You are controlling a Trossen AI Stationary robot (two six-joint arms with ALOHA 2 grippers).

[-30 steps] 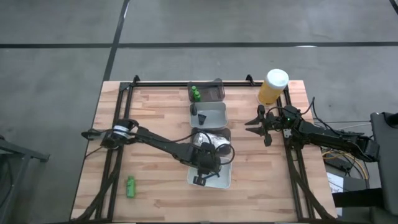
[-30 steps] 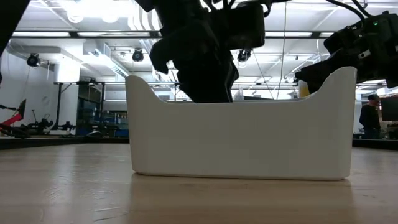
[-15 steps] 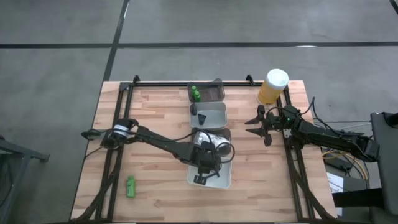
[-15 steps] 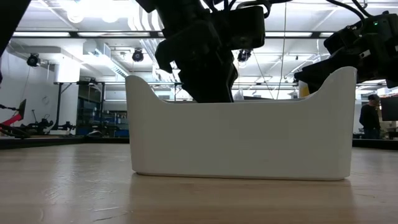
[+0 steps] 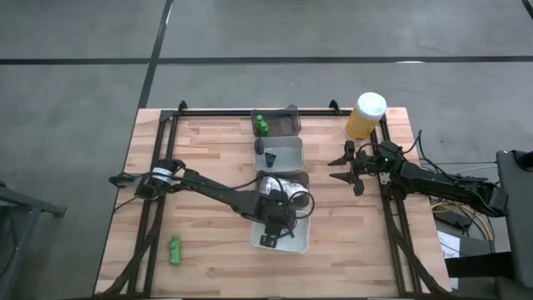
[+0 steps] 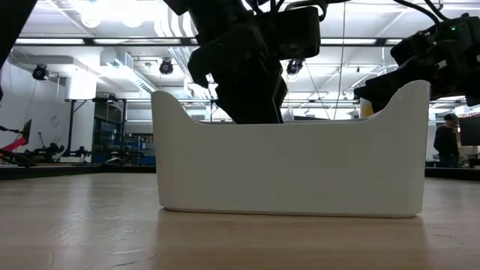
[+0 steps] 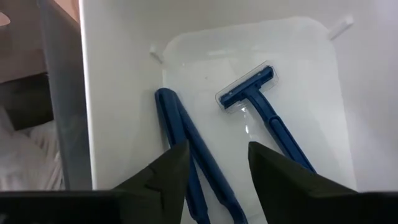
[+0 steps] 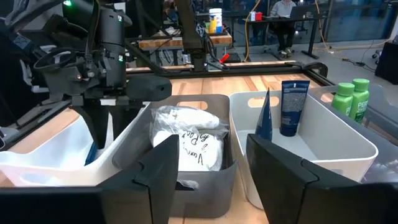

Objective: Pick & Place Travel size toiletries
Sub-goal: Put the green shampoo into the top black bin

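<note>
The small bright green bottle (image 5: 175, 249) lies near your table's (image 5: 208, 142) front-left corner, nearer the released left gripper (image 7: 212, 163) than the right.

My right tool (image 8: 208, 165) shows at the bottom of the frame, its two dark fingers (image 8: 163, 171) spread apart with nothing between them. Past the gap sits a grey tray (image 8: 205, 180) holding white crinkly packets (image 8: 186, 140). At left centre my left arm (image 8: 102, 50) reaches down into a white tray (image 8: 56, 162). On the right a second white tray (image 8: 336, 140) holds a dark blue tube (image 8: 292, 107) standing upright and a second dark blue tube seen edge-on. Two green bottles (image 8: 348, 99) stand at the right edge. The wooden tabletop (image 8: 245, 82) runs behind, and a person (image 8: 285, 12) sits at a desk in the top right.
</note>
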